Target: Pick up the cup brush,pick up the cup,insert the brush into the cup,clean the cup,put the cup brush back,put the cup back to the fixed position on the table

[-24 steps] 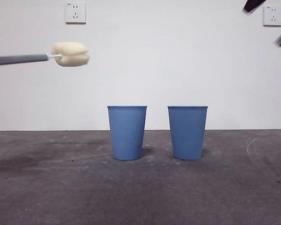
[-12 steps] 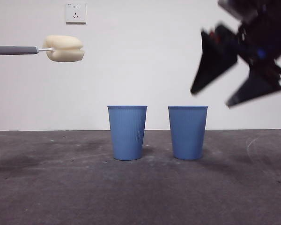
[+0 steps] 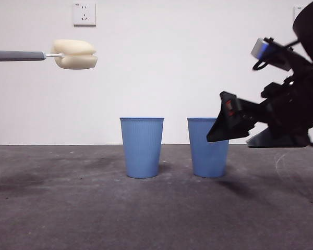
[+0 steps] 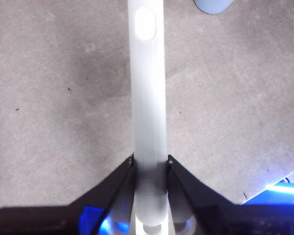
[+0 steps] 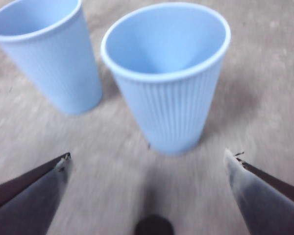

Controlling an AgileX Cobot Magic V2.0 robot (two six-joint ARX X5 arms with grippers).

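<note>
White wall, dark table (image 3: 68,208): brush aloft, cup next.
My left gripper (image 4: 149,164) clamps the cup brush (image 3: 75,54) high and level; my right gripper (image 5: 147,169), jaws spread wide, lines up on the nearer cup (image 5: 169,73), beside the other cup (image 5: 44,51). Best approach: centre it, close low on the ribs gently, avoid nudging its neighbour.
</note>
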